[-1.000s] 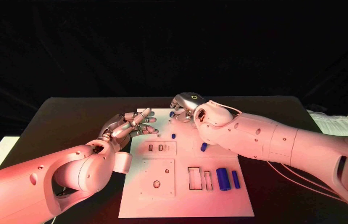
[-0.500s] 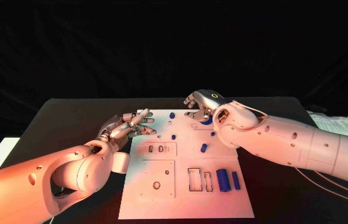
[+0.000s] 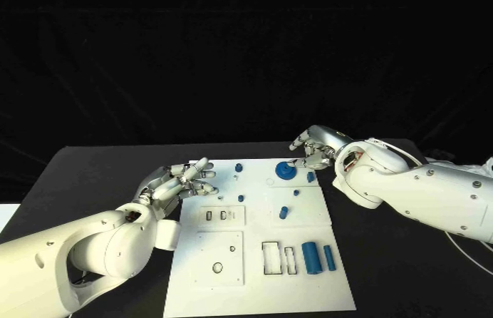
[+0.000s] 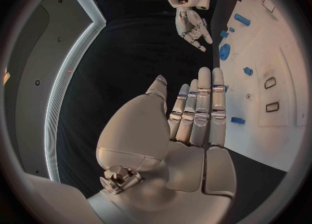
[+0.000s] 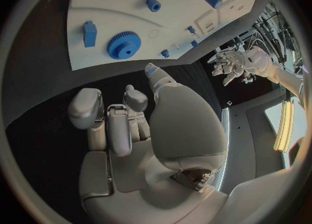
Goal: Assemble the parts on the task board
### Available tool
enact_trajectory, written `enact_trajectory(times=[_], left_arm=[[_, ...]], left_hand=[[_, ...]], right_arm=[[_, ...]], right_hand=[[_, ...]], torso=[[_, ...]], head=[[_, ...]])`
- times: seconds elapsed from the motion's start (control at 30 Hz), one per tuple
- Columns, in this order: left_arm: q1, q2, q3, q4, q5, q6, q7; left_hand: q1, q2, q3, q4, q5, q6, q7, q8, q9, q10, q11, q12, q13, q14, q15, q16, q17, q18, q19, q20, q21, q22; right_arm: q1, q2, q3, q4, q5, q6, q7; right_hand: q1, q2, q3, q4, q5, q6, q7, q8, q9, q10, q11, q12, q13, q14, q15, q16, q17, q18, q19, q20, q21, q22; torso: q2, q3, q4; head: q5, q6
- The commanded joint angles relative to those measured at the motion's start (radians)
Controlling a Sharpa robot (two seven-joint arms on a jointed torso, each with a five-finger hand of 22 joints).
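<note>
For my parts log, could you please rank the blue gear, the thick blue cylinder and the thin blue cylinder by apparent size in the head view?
1. Thick cylinder, nearest the camera.
2. Gear, farther away, so these two may be closer than they look.
3. Thin cylinder.

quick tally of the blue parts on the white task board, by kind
Blue toothed gear: 1
Long blue cylinders at the board's near end: 2
Blue rectangular block: 1
Short blue peg lying mid-board: 1
Small blue studs: 4, one of them very tiny
Total: 9 blue parts
</note>
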Motion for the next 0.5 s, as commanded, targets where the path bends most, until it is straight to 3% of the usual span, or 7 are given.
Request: enact_trajectory(times=[0.03, 0.3, 0.5], left_arm=[[0.001, 0.003, 0.001, -0.001, 0.005, 0.025, 0.003], [0.001, 0.007, 0.001, -0.004, 0.005, 0.029, 0.002], [0.001, 0.008, 0.001, -0.005, 0.005, 0.03, 0.002]], left_hand=[[0.004, 0.009, -0.004, -0.001, 0.003, -0.007, 0.002, -0.004, 0.0, -0.004, 0.0, 0.007, 0.001, -0.009, 0.0, 0.004, 0.002, 0.006, -0.009, 0.001, 0.004, 0.001], [0.004, 0.009, -0.004, -0.001, 0.003, -0.007, 0.002, -0.004, 0.0, -0.004, 0.0, 0.007, 0.001, -0.009, 0.0, 0.004, 0.002, 0.006, -0.009, 0.001, 0.004, 0.001], [0.004, 0.009, -0.004, -0.001, 0.003, -0.007, 0.002, -0.004, 0.0, -0.004, 0.0, 0.007, 0.001, -0.009, 0.0, 0.004, 0.002, 0.006, -0.009, 0.001, 0.004, 0.001]], right_arm=[[0.001, 0.005, 0.0, -0.013, 0.059, 0.1, -0.032], [-0.001, 0.034, 0.0, -0.041, 0.039, 0.131, -0.045], [-0.004, 0.061, -0.001, -0.067, 0.016, 0.138, -0.052]], right_hand=[[0.007, 0.011, -0.025, 0.012, 0.003, -0.017, 0.007, 0.009, 0.001, 0.0, 0.007, 0.089, 0.104, 0.081, 0.008, 0.023, 0.136, -0.02, 0.006, 0.006, 0.02, 0.028], [0.025, 0.022, -0.045, 0.024, 0.008, -0.035, 0.014, 0.02, 0.002, -0.005, 0.012, 0.128, 0.155, 0.085, 0.015, 0.041, 0.163, -0.023, 0.008, 0.012, 0.039, 0.053], [0.031, 0.029, -0.047, 0.025, 0.008, -0.036, 0.014, 0.024, 0.003, -0.004, 0.012, 0.135, 0.166, 0.086, 0.016, 0.045, 0.17, -0.024, 0.009, 0.013, 0.044, 0.059]], torso=[[0.001, -0.0002, -0.0013], [0.002, -0.0016, 0.0042], [0.001, -0.0022, 0.0027]], head=[[-0.003, 0.002], [-0.008, 0.0], [-0.006, -0.003]])
